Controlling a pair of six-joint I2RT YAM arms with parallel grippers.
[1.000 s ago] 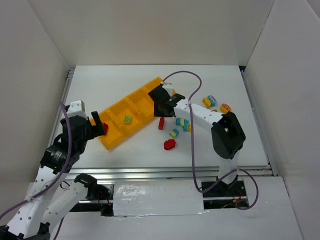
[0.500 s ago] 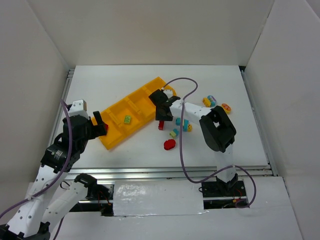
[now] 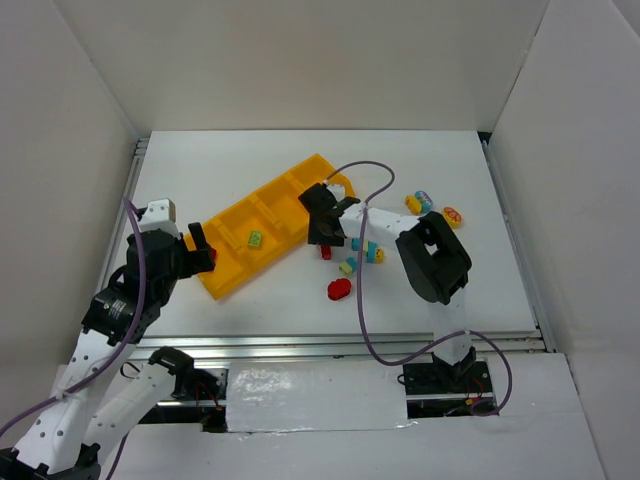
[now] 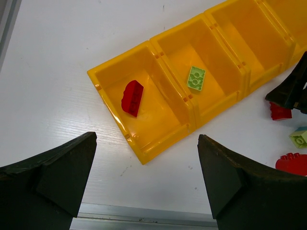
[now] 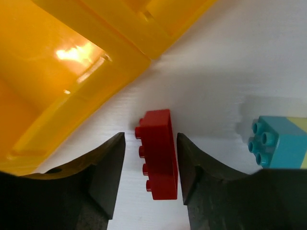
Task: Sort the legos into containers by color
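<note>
Glossy plastic tray [image 5: 96, 72], matt table [image 5: 240, 57]

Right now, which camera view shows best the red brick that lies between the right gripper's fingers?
The right wrist view: the red brick lies large and sharp between the fingers, studs visible. The top external view shows it tiny at the right gripper. The left wrist view shows part of it at its right edge.

- tray [image 3: 235, 215]: orange-yellow all over
- round-topped brick [image 4: 131, 97] in its end compartment: red
- square brick [image 4: 195, 78] in the next compartment: yellow-green
- studded brick [image 5: 158, 158] beside the tray: red
- neighbouring brick [image 5: 276, 143]: teal, with a yellow-green edge
- loose rounded piece [image 3: 339, 289] nearer the front: red
- table [image 3: 250, 160]: white
</note>
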